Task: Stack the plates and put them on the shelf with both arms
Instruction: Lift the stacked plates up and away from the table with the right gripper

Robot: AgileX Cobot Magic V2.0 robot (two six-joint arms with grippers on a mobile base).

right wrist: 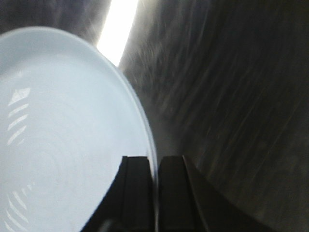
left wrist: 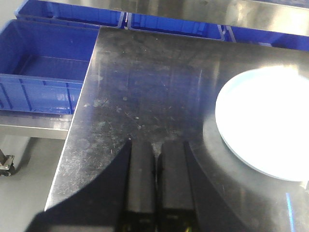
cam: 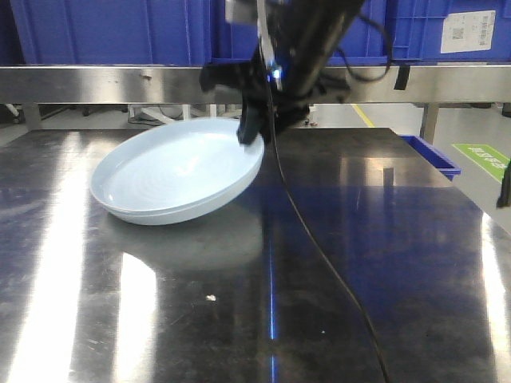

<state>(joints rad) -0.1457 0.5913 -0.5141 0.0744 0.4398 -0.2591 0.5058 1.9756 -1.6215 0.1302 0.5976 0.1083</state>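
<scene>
The right arm reaches down from the far side, black, with its wrist angled down toward the left. The right gripper is clamped on the far right rim of the plates. In the wrist view one finger lies over the inside of the rim and the other lies outside it. A thin black cable trails from this arm toward the near edge. The left gripper hangs in the air, tilted downward, its two fingers drawn almost together with nothing between them.
</scene>
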